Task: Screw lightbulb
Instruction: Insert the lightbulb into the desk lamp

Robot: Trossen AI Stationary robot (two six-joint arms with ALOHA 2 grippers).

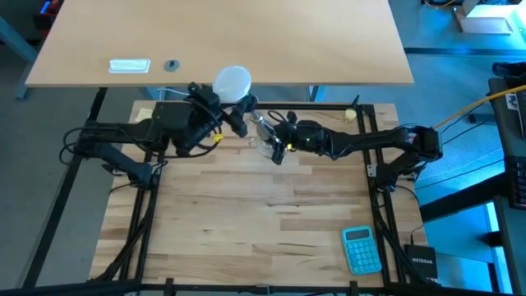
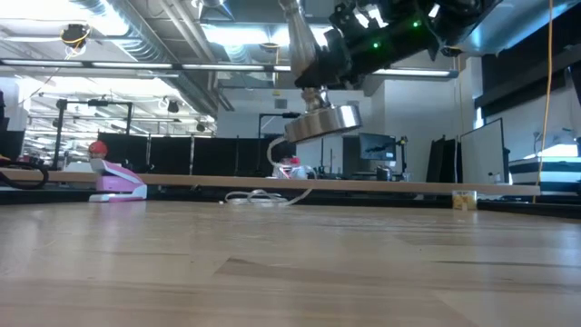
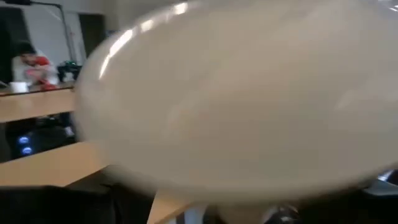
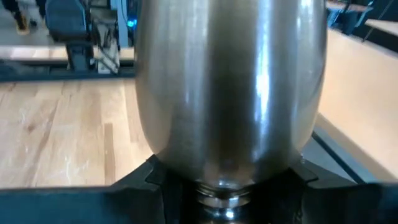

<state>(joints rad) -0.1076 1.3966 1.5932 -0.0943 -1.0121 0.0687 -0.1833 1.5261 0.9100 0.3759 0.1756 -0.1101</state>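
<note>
lightbulb [image 3: 236, 99] between left gripper's part-open fingers, socket stand [image 4: 230, 87] in right gripper's [image 1: 275, 140] clamped fingers, midair

Glossy white lightbulb [image 1: 233, 81], shiny polished metal socket stand [image 4: 230, 93], pale grained wood table [image 1: 263, 214], plastic calculator [image 1: 362, 250]

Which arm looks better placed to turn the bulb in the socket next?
Probably left: its gripper is part open around the lightbulb on the socket stand, which the right gripper holds lifted off the table.
</note>
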